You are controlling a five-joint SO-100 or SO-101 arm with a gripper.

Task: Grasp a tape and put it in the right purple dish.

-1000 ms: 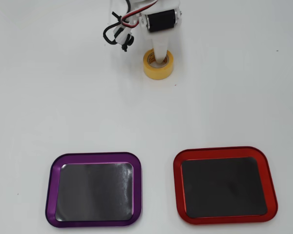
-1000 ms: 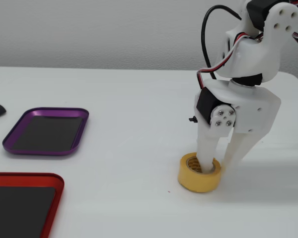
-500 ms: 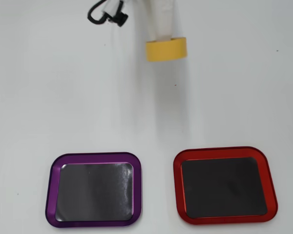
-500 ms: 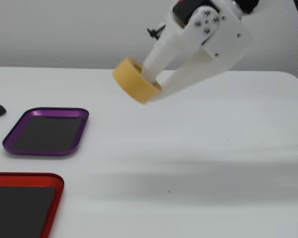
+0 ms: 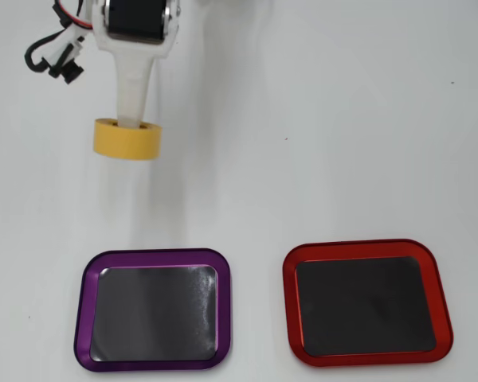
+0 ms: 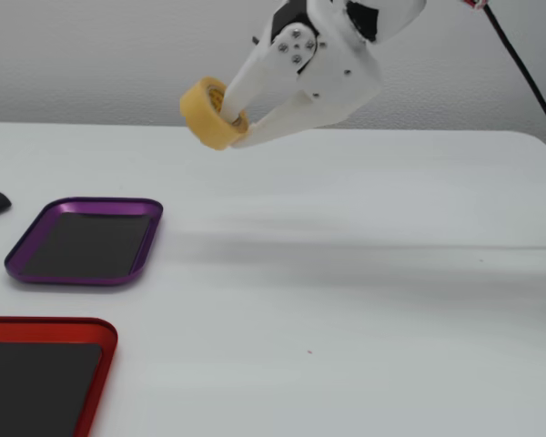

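The white arm reaches down at a slant above the tabletop, its gripper (image 6: 234, 116) raised well clear of the surface, the jaws closed on the tape (image 6: 207, 113) with one finger (image 6: 239, 91) passing through the roll's hole and the other pressing its outer wall from below.

Both views are bright and evenly lit, the plain white desk (image 5: 342, 119) close to washed out in the overhead view. Shadows there are faint, soft grey streaks; the fixed view shows a broad, pale band across the desk. The shallow purple-rimmed metal tray (image 5: 84, 310) carries a dull sheen on its dark inside. Focus is slightly soft throughout.
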